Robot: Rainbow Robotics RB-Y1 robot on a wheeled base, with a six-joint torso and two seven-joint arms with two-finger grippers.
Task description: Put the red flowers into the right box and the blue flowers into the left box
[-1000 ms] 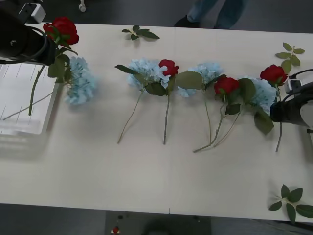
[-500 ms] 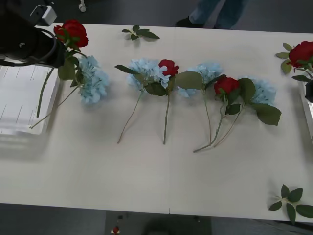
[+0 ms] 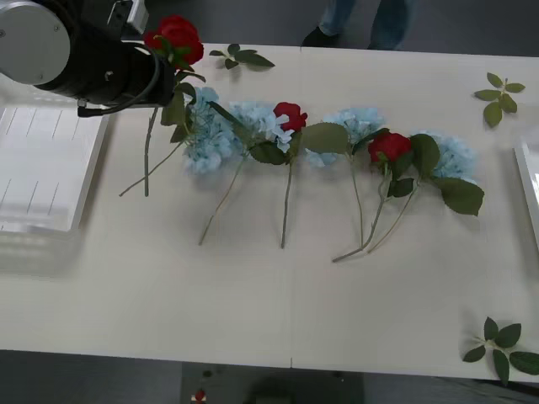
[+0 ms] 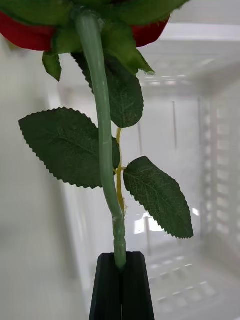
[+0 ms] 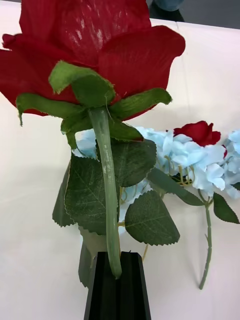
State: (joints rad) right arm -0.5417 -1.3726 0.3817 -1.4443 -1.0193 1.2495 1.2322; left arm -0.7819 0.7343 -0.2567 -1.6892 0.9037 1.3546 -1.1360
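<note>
Left claw (image 5: 117, 280): black fingers closed on a red rose stem (image 5: 109, 200), seen in the left wrist view. In the front view the left arm (image 3: 93, 59) reaches in from the top-left over the bench (image 3: 253, 303), w/ the rose head (image 3: 175, 38) sticking out past its end & the stem hanging down toward the bench. A blue flower (image 3: 206, 135) w/ a long thin stem sits right under that rose; can't tell if it's caught in the grip or just lying beside it, the arm hides the contact.

Right claw (image 4: 121, 285): fingers also closed, pinching the stem of a 2nd red rose (image 4: 102, 125). Its head is cut off at the frame edge, only a red sliver & green sepals show. Behind it is the white ribbed inside of the right box (image 4: 200, 150), so the claw hangs over that tray. In the front view the right box (image 3: 527, 181) shows as just a pale rim strip at the far right edge.

Left box (image 3: 42, 168) lies at the bench's left side, partly covered by the left arm.

Mid-bench: row of blue flowers (image 3: 358, 126) w/ 2 red roses (image 3: 290, 115) (image 3: 390, 146) among them, stems overlapping, so hard to sort which stem goes w/ which head. Loose leaf sprigs (image 3: 505, 345) lie at the far edge & right corners.
</note>
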